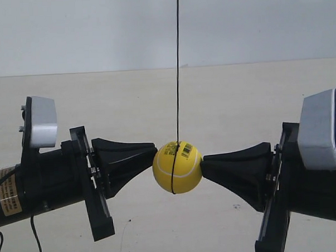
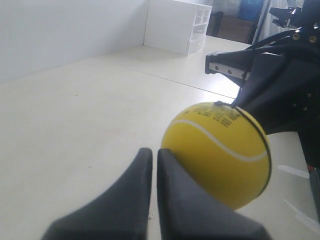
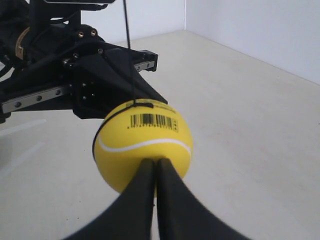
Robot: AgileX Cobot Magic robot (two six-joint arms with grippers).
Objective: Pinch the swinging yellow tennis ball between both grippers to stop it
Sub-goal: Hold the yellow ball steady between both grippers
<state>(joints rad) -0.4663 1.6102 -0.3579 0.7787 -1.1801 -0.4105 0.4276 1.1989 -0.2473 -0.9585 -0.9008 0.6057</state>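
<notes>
The yellow tennis ball (image 1: 177, 167) hangs on a thin black string (image 1: 177, 64) above the table, held between both grippers' tips. My left gripper (image 1: 153, 149), on the arm at the exterior view's left, is shut and touches the ball's left side. In the left wrist view the ball (image 2: 220, 150) rests against one finger of the left gripper (image 2: 154, 152), off to its side. My right gripper (image 1: 204, 160) is shut too. Its tips (image 3: 155, 162) press squarely into the ball (image 3: 145, 145) below the barcode.
A pale cream table (image 1: 156, 104) lies under the ball, with a white wall behind. A white drawer unit (image 2: 175, 25) stands at the table's far corner. Each arm's black body with its grey-white block (image 1: 42, 121) flanks the ball.
</notes>
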